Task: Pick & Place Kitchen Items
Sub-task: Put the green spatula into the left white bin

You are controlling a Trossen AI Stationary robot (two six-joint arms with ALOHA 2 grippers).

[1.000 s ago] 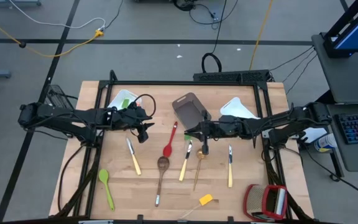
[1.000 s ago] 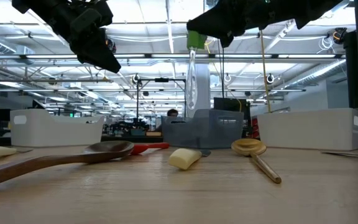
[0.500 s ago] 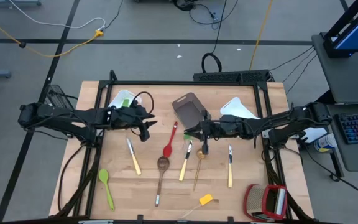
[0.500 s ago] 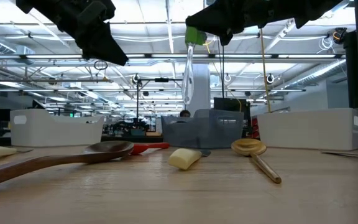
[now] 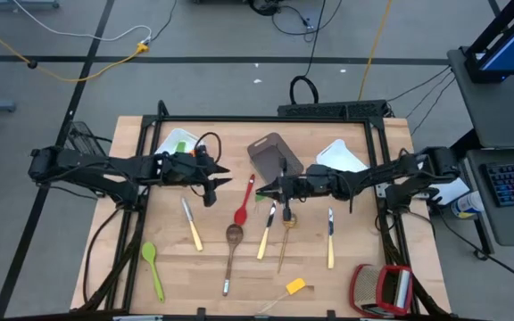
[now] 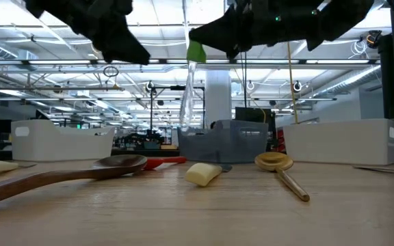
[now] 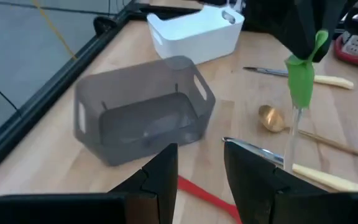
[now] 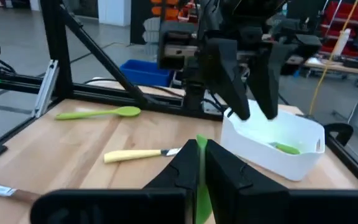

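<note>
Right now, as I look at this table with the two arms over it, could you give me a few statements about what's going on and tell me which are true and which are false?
1. The right gripper is shut on a green-handled utensil hanging above the table. True.
2. The left gripper holds the red spoon. False: its fingers are open and empty, and the red spoon lies on the table.
3. The grey bin is full of utensils. False: nothing can be seen inside it.
4. A green spoon lies near the table's front left corner. True.
5. The gold spoon lies on the table. True.
</note>
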